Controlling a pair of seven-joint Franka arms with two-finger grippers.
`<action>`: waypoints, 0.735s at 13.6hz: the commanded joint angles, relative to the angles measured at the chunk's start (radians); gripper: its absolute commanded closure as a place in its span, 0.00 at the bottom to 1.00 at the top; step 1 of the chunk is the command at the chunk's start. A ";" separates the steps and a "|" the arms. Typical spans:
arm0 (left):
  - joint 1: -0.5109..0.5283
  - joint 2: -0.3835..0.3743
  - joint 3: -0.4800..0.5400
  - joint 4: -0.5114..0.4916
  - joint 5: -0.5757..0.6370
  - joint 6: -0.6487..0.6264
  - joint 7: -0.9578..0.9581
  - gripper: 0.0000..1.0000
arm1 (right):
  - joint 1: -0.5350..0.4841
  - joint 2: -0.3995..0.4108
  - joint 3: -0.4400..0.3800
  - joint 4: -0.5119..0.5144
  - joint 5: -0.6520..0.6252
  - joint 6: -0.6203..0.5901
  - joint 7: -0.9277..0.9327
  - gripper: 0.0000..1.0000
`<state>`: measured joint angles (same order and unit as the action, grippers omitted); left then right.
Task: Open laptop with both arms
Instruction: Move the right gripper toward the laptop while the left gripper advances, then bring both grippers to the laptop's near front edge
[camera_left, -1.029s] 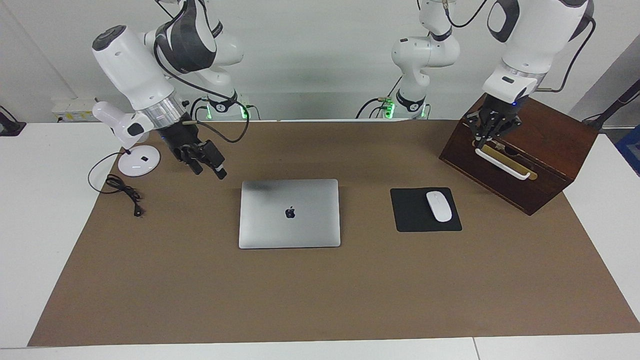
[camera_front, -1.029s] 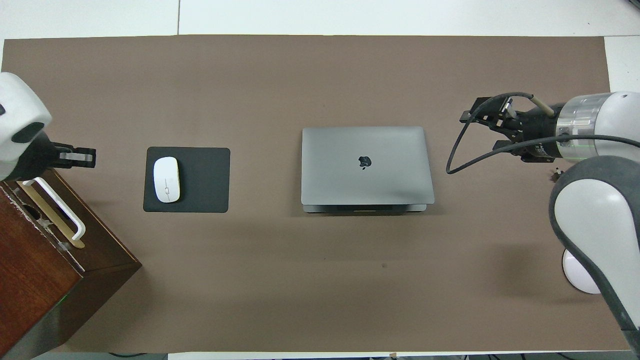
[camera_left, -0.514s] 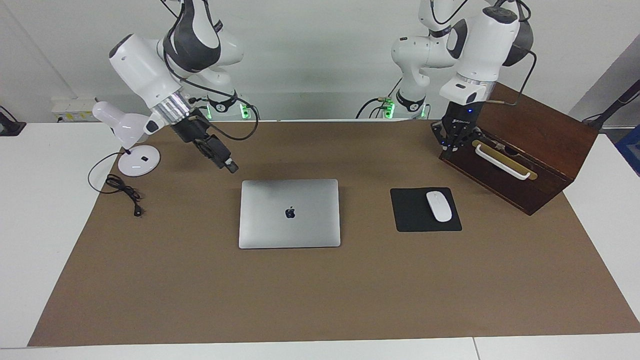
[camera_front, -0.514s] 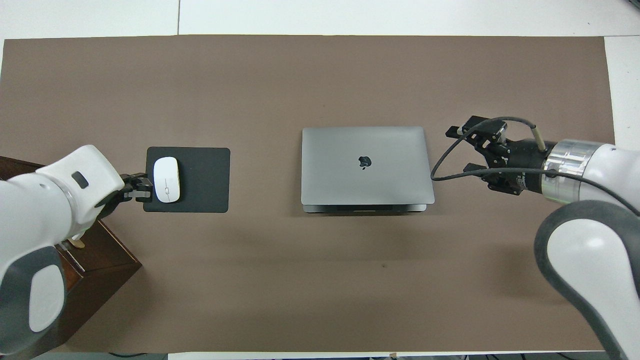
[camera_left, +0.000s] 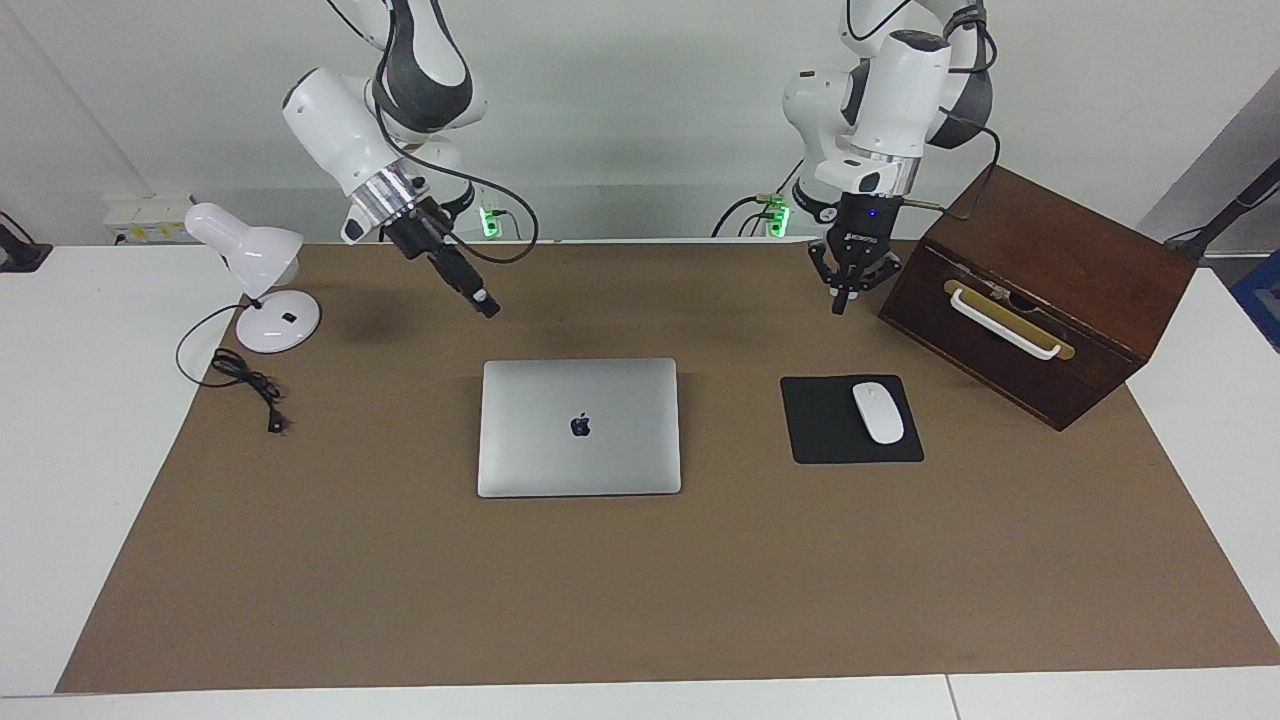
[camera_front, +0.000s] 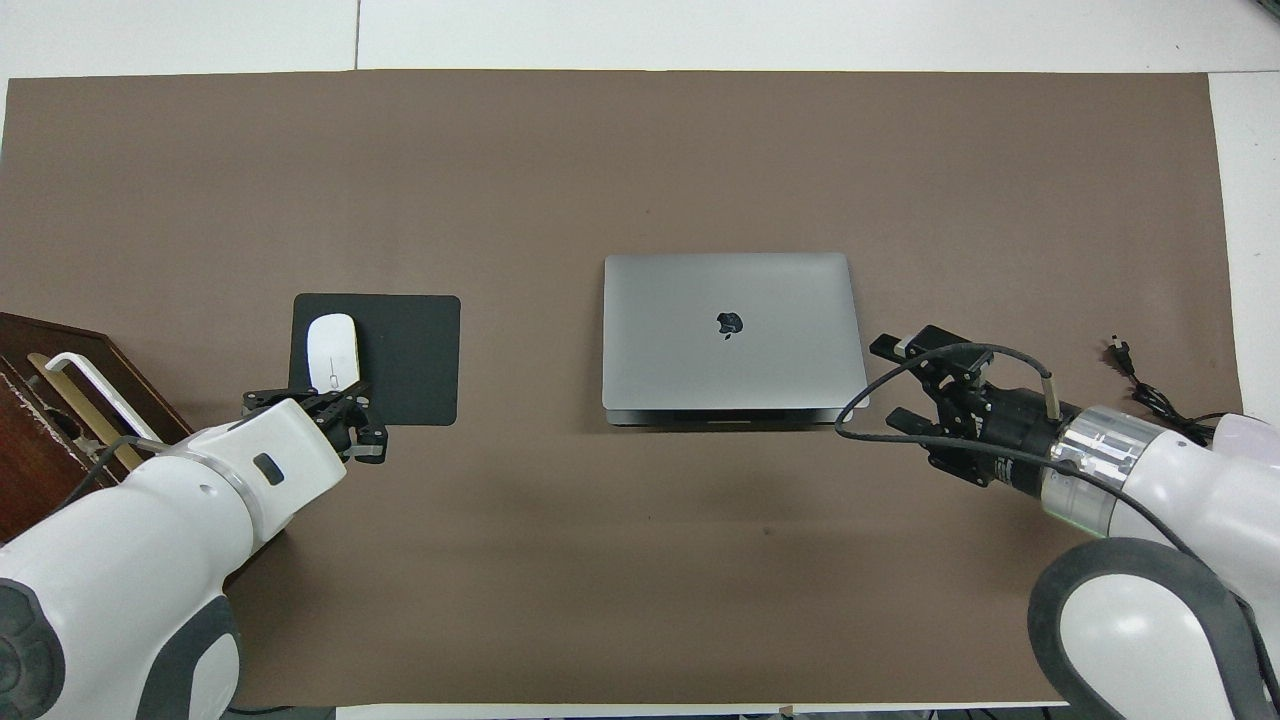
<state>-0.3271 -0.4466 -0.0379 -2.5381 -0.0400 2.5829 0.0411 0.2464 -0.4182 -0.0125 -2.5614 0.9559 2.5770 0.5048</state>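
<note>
The laptop (camera_left: 579, 427) lies shut and flat on the middle of the brown mat, its logo facing up; it also shows in the overhead view (camera_front: 733, 330). My right gripper (camera_left: 487, 305) is open and empty. It hangs in the air over the mat, beside the laptop's corner that is nearest the robots at the right arm's end (camera_front: 892, 382). My left gripper (camera_left: 843, 292) is empty and points down over the mat, between the wooden box and the mouse pad's nearer edge (camera_front: 345, 422). Neither gripper touches the laptop.
A black mouse pad (camera_left: 830, 430) with a white mouse (camera_left: 877, 412) lies beside the laptop toward the left arm's end. A wooden box (camera_left: 1060, 270) with a white handle stands past it. A white desk lamp (camera_left: 250, 270) and its cable (camera_left: 245, 385) are at the right arm's end.
The left gripper has left the box's handle and swung toward the mouse pad. The right gripper has moved from near the lamp to the laptop's near corner. The laptop has not moved.
</note>
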 joint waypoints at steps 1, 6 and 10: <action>-0.062 -0.027 0.012 -0.079 -0.012 0.132 -0.001 1.00 | -0.012 -0.138 0.000 -0.146 0.024 0.011 0.033 0.00; -0.128 0.014 0.013 -0.119 -0.012 0.308 0.003 1.00 | -0.041 -0.151 0.017 -0.198 0.014 -0.018 0.058 0.00; -0.174 0.109 0.013 -0.142 -0.012 0.483 0.008 1.00 | -0.032 -0.050 0.086 -0.140 0.009 -0.015 0.095 0.00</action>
<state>-0.4655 -0.3871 -0.0376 -2.6592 -0.0400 2.9661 0.0410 0.2190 -0.5216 0.0530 -2.7446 0.9602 2.5666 0.5749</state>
